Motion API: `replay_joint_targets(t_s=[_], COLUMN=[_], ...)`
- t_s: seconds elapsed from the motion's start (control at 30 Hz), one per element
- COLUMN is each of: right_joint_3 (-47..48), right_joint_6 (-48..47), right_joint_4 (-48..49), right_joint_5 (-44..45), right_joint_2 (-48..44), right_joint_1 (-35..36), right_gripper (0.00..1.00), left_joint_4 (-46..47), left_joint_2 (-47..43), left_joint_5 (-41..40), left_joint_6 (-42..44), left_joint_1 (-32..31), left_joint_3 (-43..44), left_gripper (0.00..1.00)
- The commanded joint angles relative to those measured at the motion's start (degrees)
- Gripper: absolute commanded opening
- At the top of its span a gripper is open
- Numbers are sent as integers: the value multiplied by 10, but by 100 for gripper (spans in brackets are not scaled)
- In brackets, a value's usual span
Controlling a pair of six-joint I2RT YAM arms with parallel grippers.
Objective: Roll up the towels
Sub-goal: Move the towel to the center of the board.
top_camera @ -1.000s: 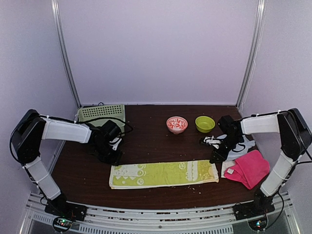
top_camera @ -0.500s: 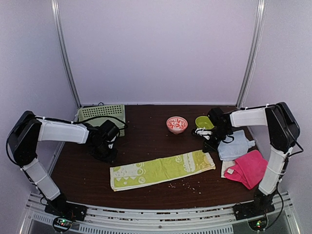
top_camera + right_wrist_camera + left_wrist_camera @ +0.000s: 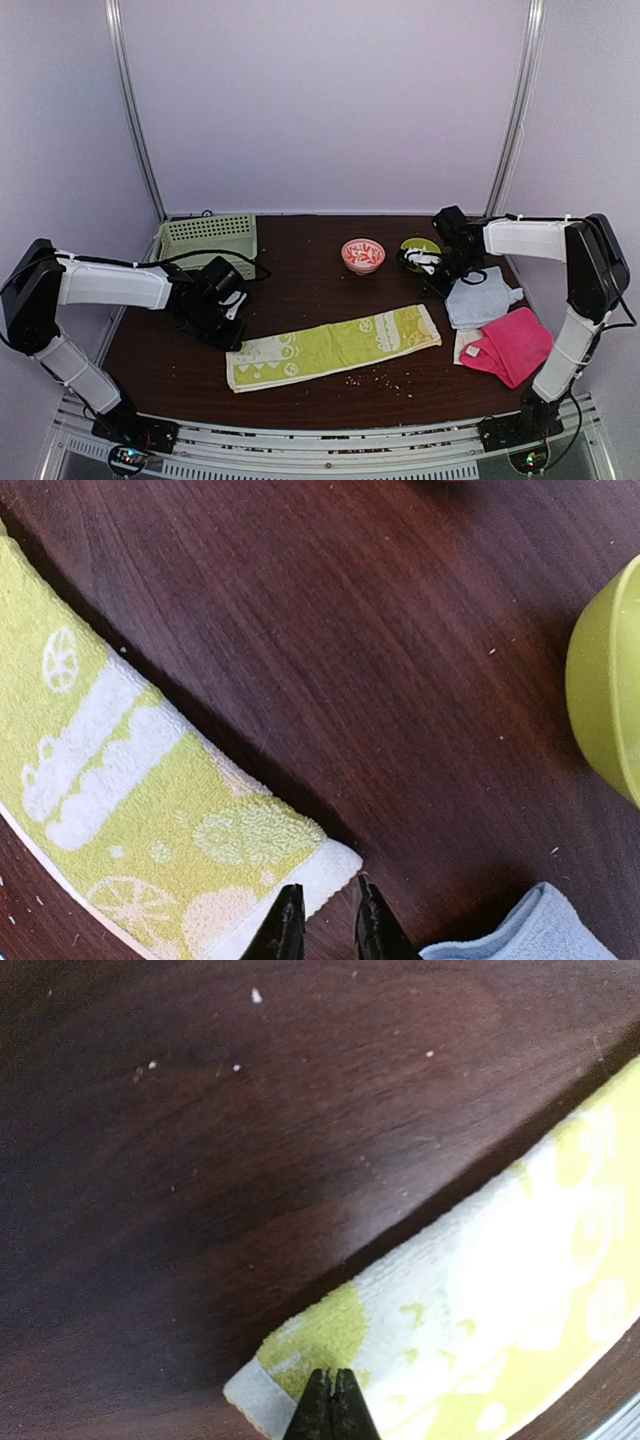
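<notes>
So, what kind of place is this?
Probably a robot test booth, not a home. Plain pale walls enclose one dark table, a left arm and a right arm stand on a metal rail at its near edge, and a yellow towel and green basket lie there as props.

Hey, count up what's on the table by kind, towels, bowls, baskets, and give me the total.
Towels: 4 (yellow towel, light blue towel, pink towel, cream towel mostly under the pink)
Bowls: 2 (red-patterned bowl, green bowl)
Baskets: 1 (green basket)
Total: 7
</notes>
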Motion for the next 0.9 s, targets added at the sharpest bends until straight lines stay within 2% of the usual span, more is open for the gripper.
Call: replay_joint_targets(t_s=[0.0,0.13,0.27,0.5,0.7,0.87], right_joint_3=[-16,-16,-29,2,59,97], right_joint_6=[6,10,28,79,111,115], right_joint_4=[-4,-3,20,33,30,21], right_joint_5=[-7,2,55,91,93,95], right_joint_2=[23,48,65,92,131,155], right_joint_1=[3,7,18,20,20,20], right_gripper=[16,15,14,12,11,11], left_joint_4=[7,13,13,7,23,18], left_joint_2=[36,72,93,106,109,115], left_joint_5=[-17,-56,-95,-141,-150,-144], left_joint_6=[-9,-24,-32,-34,-25,-13], left_joint_1=[1,2,7,57,93,98], left_joint_3=[-12,-13,-11,5,36,65], left_gripper=[0,0,0,0,0,0])
